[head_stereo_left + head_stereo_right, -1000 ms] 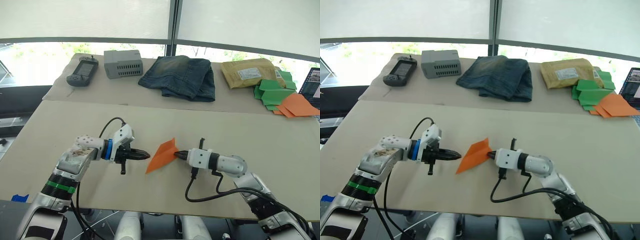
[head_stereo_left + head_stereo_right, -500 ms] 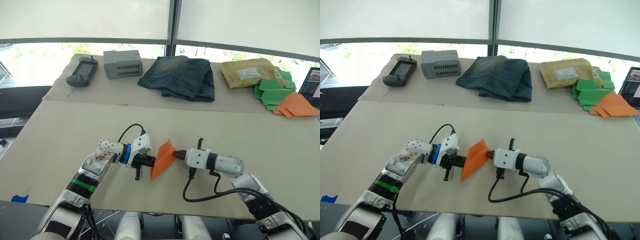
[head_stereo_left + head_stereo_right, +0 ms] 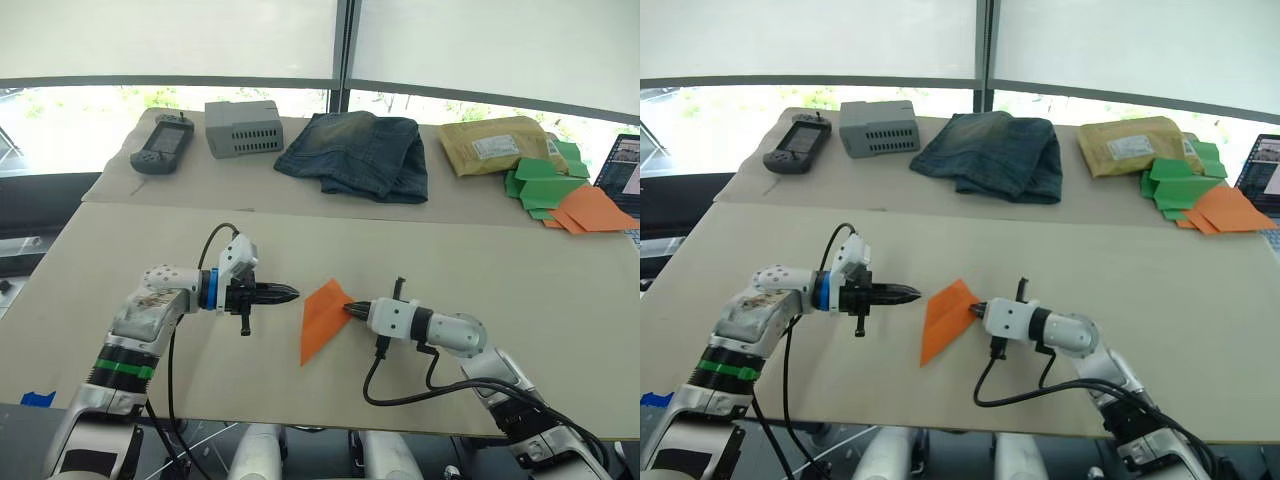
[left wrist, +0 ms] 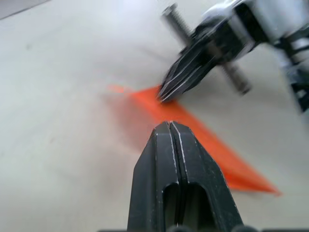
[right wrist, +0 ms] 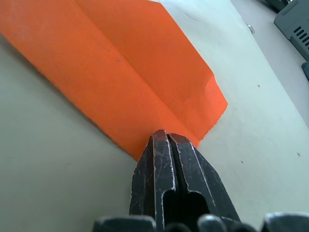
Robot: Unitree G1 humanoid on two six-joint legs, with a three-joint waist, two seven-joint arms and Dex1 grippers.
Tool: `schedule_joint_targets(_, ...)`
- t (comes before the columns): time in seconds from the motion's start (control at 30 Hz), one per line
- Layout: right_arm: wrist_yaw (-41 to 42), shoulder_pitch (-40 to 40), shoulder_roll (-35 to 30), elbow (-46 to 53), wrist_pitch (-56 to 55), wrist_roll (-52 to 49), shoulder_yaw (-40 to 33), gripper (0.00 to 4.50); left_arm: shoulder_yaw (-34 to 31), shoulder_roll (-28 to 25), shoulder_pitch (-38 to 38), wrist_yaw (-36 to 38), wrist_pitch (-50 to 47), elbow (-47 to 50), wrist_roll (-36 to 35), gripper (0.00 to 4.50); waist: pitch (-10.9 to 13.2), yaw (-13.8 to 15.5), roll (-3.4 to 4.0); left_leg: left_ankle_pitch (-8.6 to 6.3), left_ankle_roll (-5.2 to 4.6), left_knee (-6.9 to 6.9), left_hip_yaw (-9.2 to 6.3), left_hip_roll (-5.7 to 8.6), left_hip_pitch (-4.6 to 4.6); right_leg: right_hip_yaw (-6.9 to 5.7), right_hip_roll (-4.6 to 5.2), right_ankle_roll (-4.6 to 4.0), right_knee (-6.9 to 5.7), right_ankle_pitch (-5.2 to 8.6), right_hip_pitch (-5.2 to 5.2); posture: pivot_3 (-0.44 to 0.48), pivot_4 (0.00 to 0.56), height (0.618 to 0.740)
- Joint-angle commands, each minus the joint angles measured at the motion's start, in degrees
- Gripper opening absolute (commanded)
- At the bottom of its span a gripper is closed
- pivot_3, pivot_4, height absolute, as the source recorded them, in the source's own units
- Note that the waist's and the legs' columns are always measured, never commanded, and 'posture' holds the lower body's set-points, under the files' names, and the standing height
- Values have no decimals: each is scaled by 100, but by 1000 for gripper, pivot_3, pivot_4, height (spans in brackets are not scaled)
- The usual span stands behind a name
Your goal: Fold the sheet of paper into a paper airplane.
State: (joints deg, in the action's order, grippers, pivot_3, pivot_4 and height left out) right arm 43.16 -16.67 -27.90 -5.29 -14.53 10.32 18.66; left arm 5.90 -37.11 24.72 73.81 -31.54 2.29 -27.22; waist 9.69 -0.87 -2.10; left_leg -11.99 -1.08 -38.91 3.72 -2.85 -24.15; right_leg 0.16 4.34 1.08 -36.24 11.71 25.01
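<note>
Left gripper (image 3: 290, 293) drawn back off the folded orange paper (image 3: 322, 318), fingers pressed together; right gripper (image 3: 352, 311) pinching its edge, paper flat on table (image 3: 500, 280)

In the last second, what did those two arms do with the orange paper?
The left gripper reached in to the sheet of paper half a second ago, then drew back toward the robot's left; it is now shut and clear of it. The paper, tilted up then, now lies flatter on the table. The right gripper has stayed shut at the paper's edge. The things on the far table have not moved.
</note>
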Motion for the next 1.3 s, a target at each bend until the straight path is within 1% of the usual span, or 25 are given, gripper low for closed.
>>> schedule_joint_targets(0.03,80,64,4,-167,139,129,177,0,-31,-247,-200,120,-596,851,-495,24,0,-14,0,0,0,2,0,-1,1,1,-1,0,-2,0,1,0,150,716)
schedule_joint_targets(0.1,79,9,8,-203,158,144,184,0,268,-389,-392,128,-759,1229,-445,24,0,-16,0,0,0,6,0,-2,7,1,-4,-7,-4,4,0,0,150,716)
schedule_joint_targets(0.13,80,-19,5,-206,174,146,180,0,471,-406,-471,83,-620,1266,-229,24,0,-14,1,0,0,7,0,-3,9,1,-5,-9,-3,6,-2,0,150,716)
schedule_joint_targets(0.3,116,-111,-50,-41,254,114,121,0,1062,-77,-543,-430,159,684,679,24,-1,3,1,0,0,6,4,-1,30,5,-4,-16,-2,10,-19,0,150,716)
schedule_joint_targets(0.37,155,-112,-96,99,293,81,92,0,1296,-122,-578,-539,459,527,1094,24,-1,-1,1,0,0,7,6,-1,31,9,-4,-16,-2,10,-18,0,150,716)
schedule_joint_targets(0.4,183,-113,-132,174,297,56,73,0,1334,-116,-604,-591,508,506,1173,24,-1,2,1,0,0,9,7,-1,31,11,-4,-16,-3,10,-15,0,150,716)
schedule_joint_targets(0.47,237,-126,-201,322,294,-34,12,0,1303,-54,-660,-693,424,542,1143,24,-1,17,1,0,1,14,9,-1,29,13,-4,-17,-2,11,-10,0,150,716)
schedule_joint_targets(0.57,385,-260,-266,483,179,-230,-55,0,1424,-178,-745,-660,540,548,1303,24,-1,19,1,-1,1,15,13,1,26,15,-1,-15,3,11,-9,0,150,716)
schedule_joint_targets(0.73,1199,-329,-439,830,132,-732,125,0,1479,-357,-756,-574,720,491,1473,24,-1,12,1,-1,1,15,18,0,27,22,-2,-12,1,10,-6,0,150,716)
schedule_joint_targets(0.9,1781,-194,-538,1012,381,-1022,323,0,1281,-380,-523,-533,780,266,1378,24,-1,20,1,-1,1,17,17,-1,27,21,-2,-13,2,11,-6,0,150,716)
schedule_joint_targets(1.13,1850,-125,-192,955,628,-1034,613,0,796,-323,-293,-475,431,264,863,24,-1,15,1,-1,1,16,20,-1,20,22,-3,-12,-1,10,4,0,150,716)
schedule_joint_targets(1.3,1733,-216,100,682,701,-918,763,0,829,-281,-175,-466,598,-6,1034,24,0,24,1,-1,1,9,19,2,1,20,-1,-8,1,7,14,0,150,716)
